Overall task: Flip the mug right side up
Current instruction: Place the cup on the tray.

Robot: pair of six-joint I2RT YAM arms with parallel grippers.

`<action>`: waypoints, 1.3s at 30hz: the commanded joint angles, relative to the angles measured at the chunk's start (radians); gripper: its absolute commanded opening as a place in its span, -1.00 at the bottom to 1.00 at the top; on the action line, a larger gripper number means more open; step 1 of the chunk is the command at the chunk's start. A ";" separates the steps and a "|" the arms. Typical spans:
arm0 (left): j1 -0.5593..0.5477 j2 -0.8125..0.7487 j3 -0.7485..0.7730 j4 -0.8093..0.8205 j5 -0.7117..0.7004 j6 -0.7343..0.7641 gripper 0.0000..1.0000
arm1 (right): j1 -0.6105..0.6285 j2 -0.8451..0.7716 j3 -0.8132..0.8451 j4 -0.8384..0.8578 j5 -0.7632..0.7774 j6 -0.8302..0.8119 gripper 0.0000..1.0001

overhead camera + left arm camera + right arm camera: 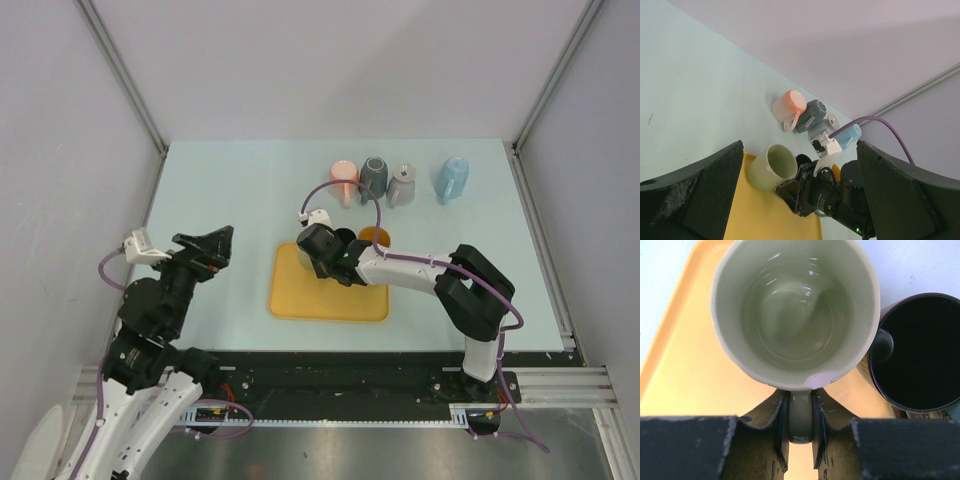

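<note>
The pale green mug hangs over the yellow tray, and the right wrist view looks straight into its empty mouth. My right gripper is shut on the mug's handle, one finger on each side. In the left wrist view the mug is tilted with its mouth up and toward the left, and the right gripper is to the right of it. In the top view the right gripper covers the mug. My left gripper stands open and empty, left of the tray.
A dark mug stands upright right beside the held mug, at the middle of the tray's far edge. Along the back stand a pink mug, a dark grey mug, a light grey mug and a blue mug.
</note>
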 commanded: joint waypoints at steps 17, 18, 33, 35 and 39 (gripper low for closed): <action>0.004 0.029 -0.014 0.022 0.004 -0.001 0.97 | -0.010 -0.001 0.046 -0.029 0.055 0.023 -0.84; 0.004 0.028 -0.014 0.022 0.007 -0.003 0.97 | -0.010 -0.004 0.046 -0.032 0.052 0.028 -0.81; 0.004 0.028 -0.021 0.022 0.025 -0.015 0.97 | 0.006 -0.032 0.044 -0.087 0.041 0.071 -0.28; 0.003 0.029 -0.023 0.022 0.030 -0.017 0.97 | 0.010 -0.041 0.044 -0.092 0.046 0.077 -0.20; 0.004 0.034 -0.025 0.022 0.035 -0.020 0.97 | 0.015 -0.064 0.043 -0.098 0.050 0.083 -0.08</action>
